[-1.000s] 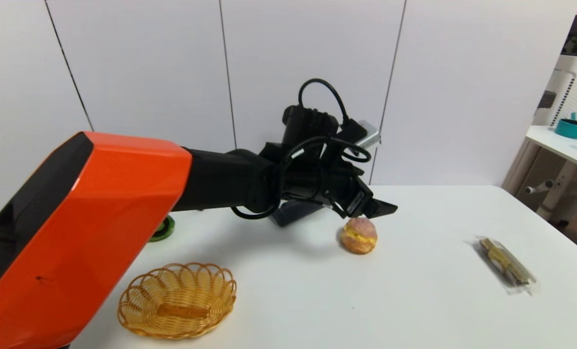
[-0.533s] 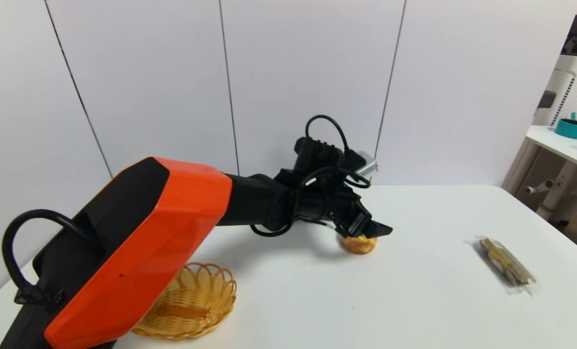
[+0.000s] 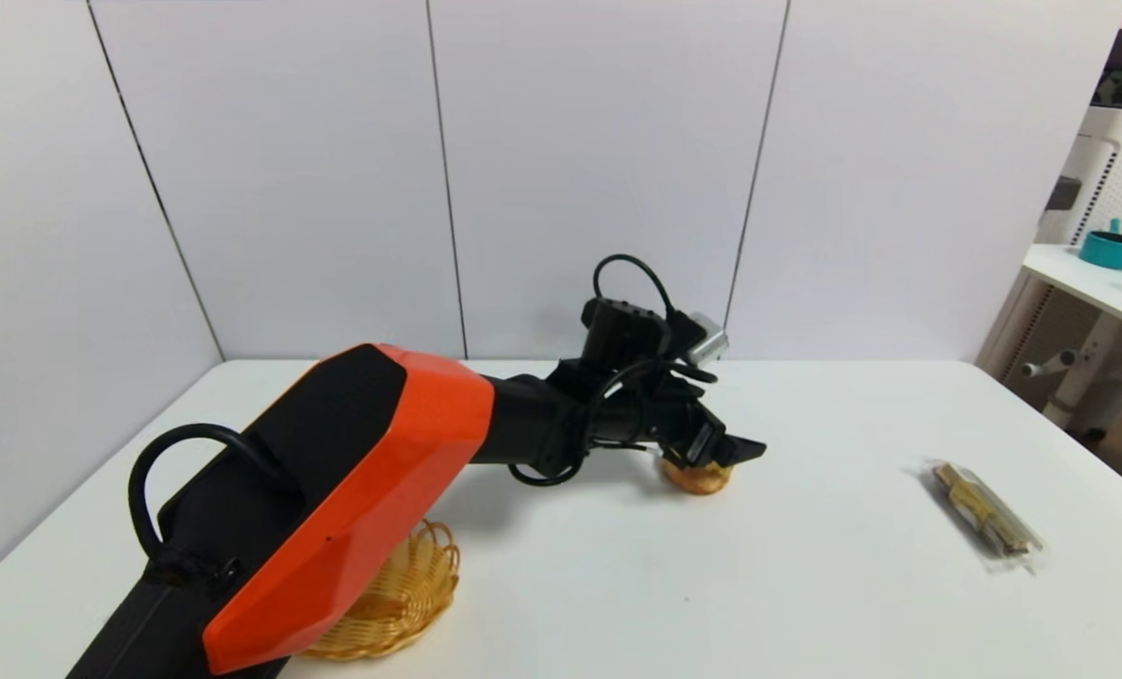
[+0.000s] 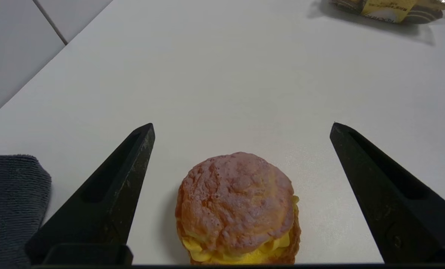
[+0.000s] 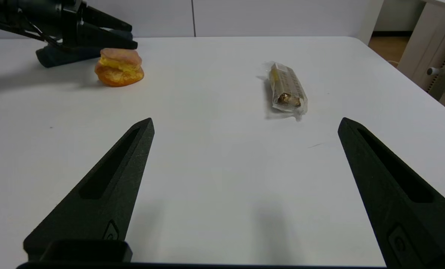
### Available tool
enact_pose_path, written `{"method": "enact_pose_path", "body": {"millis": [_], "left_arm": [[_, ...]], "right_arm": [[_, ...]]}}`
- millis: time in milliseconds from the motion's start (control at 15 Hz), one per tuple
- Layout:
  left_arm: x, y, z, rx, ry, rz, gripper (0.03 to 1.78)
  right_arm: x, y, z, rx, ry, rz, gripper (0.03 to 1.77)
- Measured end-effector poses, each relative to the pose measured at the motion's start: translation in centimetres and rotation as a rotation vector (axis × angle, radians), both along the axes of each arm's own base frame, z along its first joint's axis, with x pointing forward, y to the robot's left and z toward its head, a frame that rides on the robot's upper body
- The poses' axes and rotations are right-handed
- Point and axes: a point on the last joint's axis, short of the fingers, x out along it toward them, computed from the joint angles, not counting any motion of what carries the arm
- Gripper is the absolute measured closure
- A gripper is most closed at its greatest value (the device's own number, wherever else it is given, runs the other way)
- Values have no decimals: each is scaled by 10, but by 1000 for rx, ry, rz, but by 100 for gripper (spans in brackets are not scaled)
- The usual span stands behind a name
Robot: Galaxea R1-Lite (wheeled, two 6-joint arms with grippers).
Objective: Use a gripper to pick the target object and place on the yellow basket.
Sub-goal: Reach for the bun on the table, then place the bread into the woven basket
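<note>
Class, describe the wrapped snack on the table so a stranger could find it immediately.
Start at the white rectangular table and look to the robot's right side, away from the orange-and-black arm. There lies a flat brown snack bar in clear plastic wrap. Unlike the round pink-brown cream puff nearby, it is long, thin and wrapped.

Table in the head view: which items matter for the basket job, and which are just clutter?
Job:
left gripper, open astride the bun
cream-puff bun
yellow basket, partly behind the left arm

Lying about:
wrapped snack bar
dark cloth
right gripper, open, idle over the table
</note>
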Motion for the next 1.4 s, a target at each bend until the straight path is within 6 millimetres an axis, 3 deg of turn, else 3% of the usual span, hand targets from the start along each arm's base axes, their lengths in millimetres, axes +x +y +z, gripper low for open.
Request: {"method": "enact_pose_path", "body": {"millis": [733,1067,1400], "left_arm": [[8,2,-31,39,49,14,12],[9,1,-40,48,59,14,77],[9,2,-36,47,53,13,98]], "right_arm": [[0,0,0,0,0,1,10],[0,0,0,0,0,0,10],[0,0,0,0,0,0,10]]}}
